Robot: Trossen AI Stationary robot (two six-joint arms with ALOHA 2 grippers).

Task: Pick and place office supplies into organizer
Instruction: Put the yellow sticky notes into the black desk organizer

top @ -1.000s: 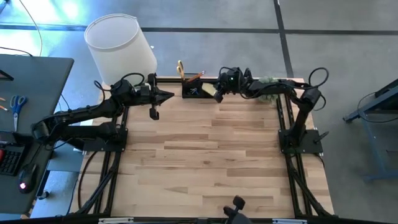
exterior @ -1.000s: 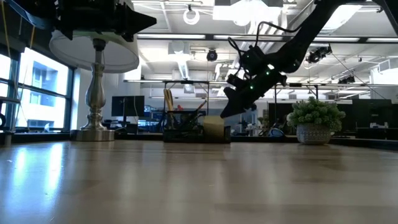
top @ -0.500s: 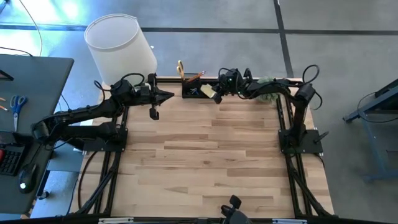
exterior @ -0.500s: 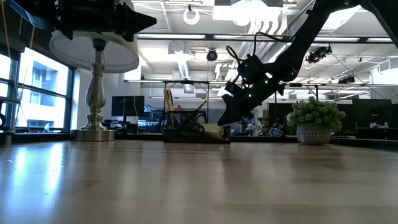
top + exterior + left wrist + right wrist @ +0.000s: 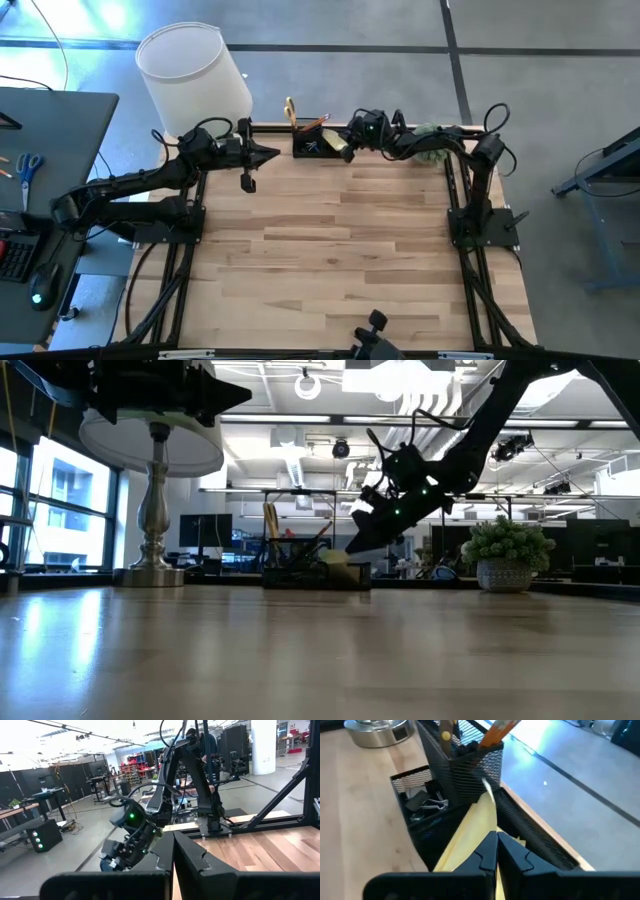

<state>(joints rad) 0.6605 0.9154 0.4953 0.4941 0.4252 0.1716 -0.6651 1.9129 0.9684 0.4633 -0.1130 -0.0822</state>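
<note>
At the table's far edge, the right gripper clamps a yellow sticky-note pad over the black mesh desk organizer, while the left gripper hangs clenched, empty, nearby.

both arms are matte black, built of slim tubular links joined by bulkier rounded joint housings, with loops of black cable arching off the joints. each stands on a black base plate bolted to a black frame of rails along the table's side edges. the right hand has a small green light on the housing behind it. the left hand ends in two dark, angular fingers with stepped inner edges and a wide flat black bar behind them
</note>
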